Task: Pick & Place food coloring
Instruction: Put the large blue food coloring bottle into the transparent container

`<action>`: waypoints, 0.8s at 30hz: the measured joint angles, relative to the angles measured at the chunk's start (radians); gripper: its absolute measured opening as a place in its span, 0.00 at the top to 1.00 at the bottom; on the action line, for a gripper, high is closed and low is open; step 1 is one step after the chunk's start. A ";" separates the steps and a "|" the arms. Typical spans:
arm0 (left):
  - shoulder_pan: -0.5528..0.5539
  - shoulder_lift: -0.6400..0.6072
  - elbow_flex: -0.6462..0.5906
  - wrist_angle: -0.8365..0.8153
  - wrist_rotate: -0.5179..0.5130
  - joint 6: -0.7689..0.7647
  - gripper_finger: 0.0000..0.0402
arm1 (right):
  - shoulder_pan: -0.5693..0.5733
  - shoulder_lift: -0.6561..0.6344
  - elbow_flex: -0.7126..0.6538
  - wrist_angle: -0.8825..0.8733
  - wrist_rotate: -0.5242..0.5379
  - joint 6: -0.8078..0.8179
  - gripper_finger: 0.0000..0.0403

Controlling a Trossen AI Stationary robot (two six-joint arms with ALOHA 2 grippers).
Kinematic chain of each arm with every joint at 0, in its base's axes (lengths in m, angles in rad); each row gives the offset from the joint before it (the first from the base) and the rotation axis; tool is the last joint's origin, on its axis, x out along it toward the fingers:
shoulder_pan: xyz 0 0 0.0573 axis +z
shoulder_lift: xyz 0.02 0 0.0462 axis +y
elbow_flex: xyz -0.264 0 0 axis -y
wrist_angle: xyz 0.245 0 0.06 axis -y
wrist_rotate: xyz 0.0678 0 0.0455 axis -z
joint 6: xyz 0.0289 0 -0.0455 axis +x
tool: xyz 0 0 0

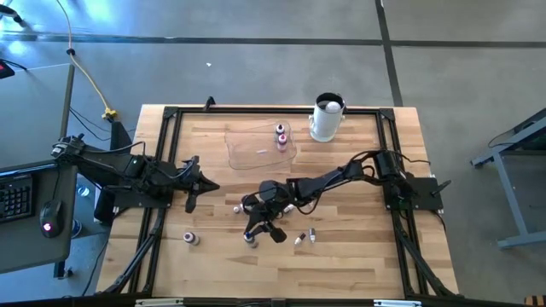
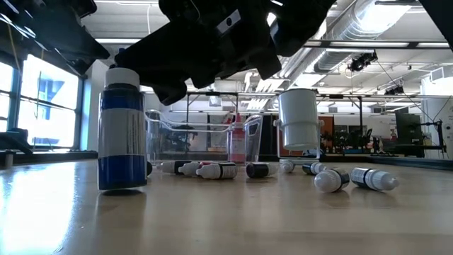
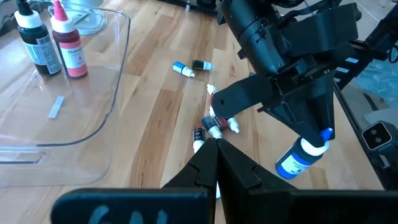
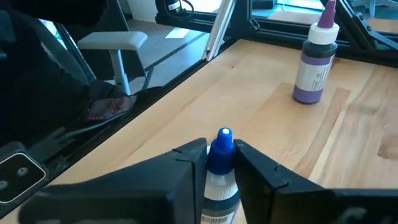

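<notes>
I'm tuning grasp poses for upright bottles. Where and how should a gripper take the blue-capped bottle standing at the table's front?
Grip the blue-capped bottle at its narrow blue cap and neck, coming in from the side at a low slant. It stands upright, so the cap is the topmost, slimmest part and the fingers straddle it easily. The right gripper is closed there now. The left gripper waits at the table's left.
</notes>
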 joint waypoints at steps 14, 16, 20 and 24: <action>0.000 0.000 0.000 0.000 0.000 0.000 1.00 | 0.001 0.000 -0.001 0.019 0.008 0.003 0.92; 0.000 0.000 0.000 0.000 0.000 0.000 1.00 | 0.001 -0.002 -0.001 0.025 0.010 0.018 0.92; 0.000 0.000 0.000 0.000 0.000 0.000 1.00 | -0.010 -0.038 -0.004 0.002 0.015 0.037 0.92; 0.000 0.000 0.000 0.000 0.000 0.000 1.00 | -0.037 -0.117 -0.003 -0.034 0.014 0.037 0.92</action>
